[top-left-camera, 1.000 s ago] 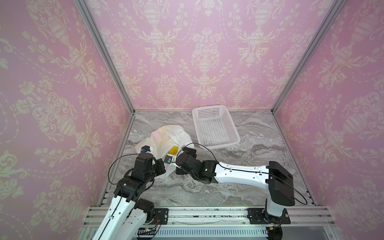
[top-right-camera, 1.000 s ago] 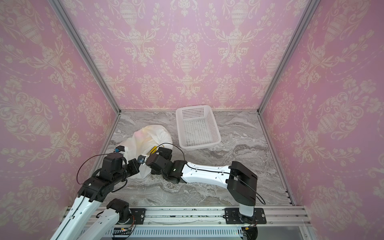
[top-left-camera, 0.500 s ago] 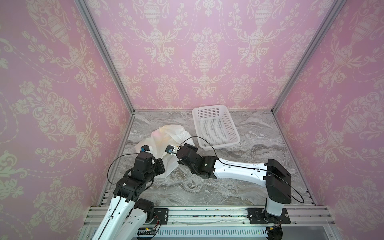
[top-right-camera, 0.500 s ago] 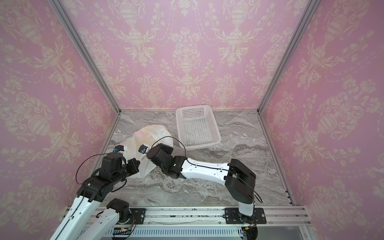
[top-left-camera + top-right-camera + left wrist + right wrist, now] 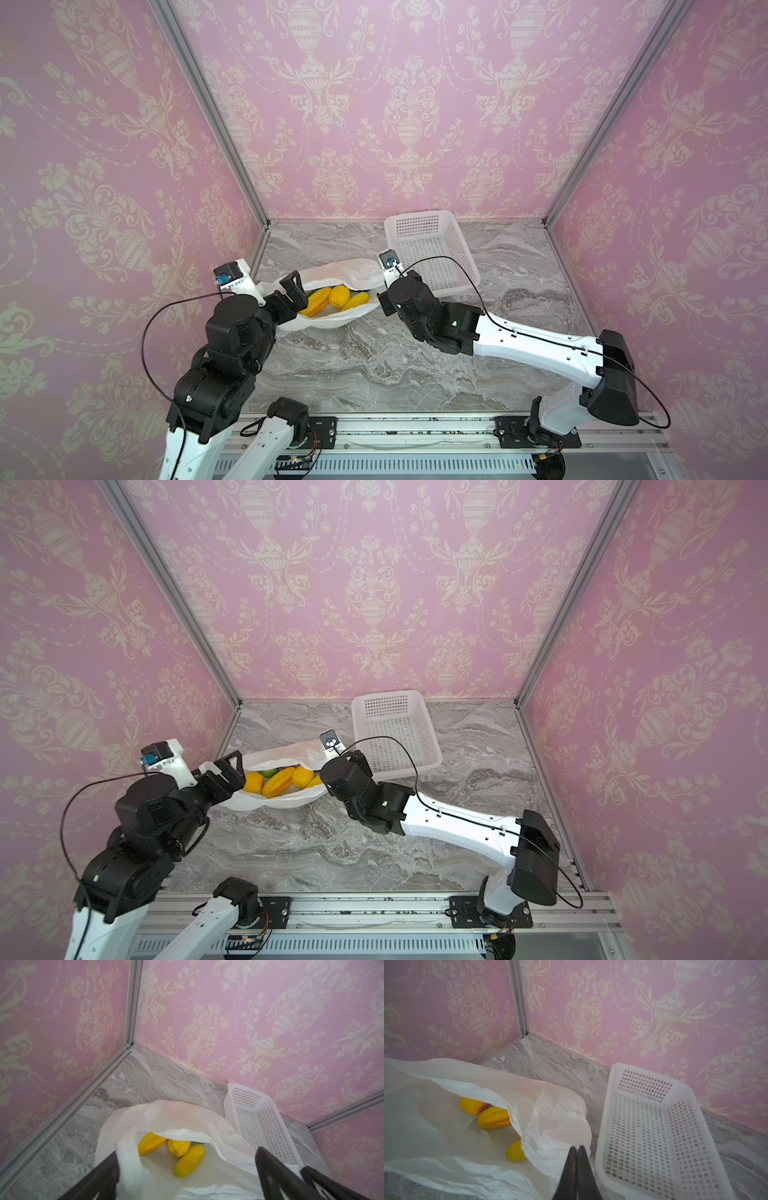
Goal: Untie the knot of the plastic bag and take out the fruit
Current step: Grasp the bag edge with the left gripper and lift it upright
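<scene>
Bag: the plastic bag lies on the marble table, far left and near the left wall. In both top views its mouth is spread wide.
Contents: the fruit sits inside, a cluster of yellow pieces with a bit of green at its left edge.
Cover: the bag's upper flap overhangs the pieces and hides part of them in both wrist views.
Neighbours: a white basket stands just right of the bag, near the back wall. The right arm's wrist sits between bag and basket.
Change: a second ago the bag was bunched, with both grippers close together over it and little yellow showing. Now the grippers are apart and the mouth is stretched between them.
Left gripper: jaws wide apart at the bag's left end. A strip of film drapes over one of its fingers; nothing is clamped.
Right gripper: jaws pressed together at the bag's right end, pinching a fold of the rim.
</scene>
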`<state>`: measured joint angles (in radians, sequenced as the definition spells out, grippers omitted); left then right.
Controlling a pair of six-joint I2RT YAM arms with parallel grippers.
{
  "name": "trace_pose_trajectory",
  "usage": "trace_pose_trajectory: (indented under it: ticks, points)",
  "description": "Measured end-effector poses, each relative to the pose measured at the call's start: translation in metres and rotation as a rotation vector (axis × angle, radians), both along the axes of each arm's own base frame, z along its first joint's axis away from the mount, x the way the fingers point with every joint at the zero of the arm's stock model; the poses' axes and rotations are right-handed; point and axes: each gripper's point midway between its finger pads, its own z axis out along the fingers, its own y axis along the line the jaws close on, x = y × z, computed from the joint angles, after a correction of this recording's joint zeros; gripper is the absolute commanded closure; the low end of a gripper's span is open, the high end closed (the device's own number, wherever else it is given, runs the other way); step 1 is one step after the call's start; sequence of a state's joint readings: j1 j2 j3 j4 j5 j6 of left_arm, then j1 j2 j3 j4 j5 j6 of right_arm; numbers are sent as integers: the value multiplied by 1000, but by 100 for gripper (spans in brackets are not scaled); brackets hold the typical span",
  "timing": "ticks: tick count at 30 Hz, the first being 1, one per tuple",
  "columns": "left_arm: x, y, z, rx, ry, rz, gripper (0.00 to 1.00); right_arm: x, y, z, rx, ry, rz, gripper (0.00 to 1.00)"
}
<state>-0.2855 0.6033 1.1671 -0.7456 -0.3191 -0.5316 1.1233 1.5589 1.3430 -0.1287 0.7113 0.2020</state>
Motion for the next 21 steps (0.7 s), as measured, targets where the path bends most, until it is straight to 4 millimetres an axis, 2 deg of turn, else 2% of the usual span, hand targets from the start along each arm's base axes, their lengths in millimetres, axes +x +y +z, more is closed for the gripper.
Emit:
trace_pose_trajectory:
  ticks: [4,7,12,15,18,21]
  points:
    - [1,1,17,15,-69,-1,1,0,-9,-23,19,70,-42,100]
    - [-7,7,24,22,-104,18,1,3,-15,-27,46,98,-71,100]
    - [-34,27,45,44,-190,88,4,11,-21,-30,99,125,-104,100]
    - [-37,28,60,67,-213,89,3,11,-23,-36,104,140,-111,100]
    - [-17,17,59,97,-169,51,4,8,-28,-42,108,152,-116,100]
    - [30,-9,30,140,-22,-32,6,5,-34,-47,120,163,-121,100]
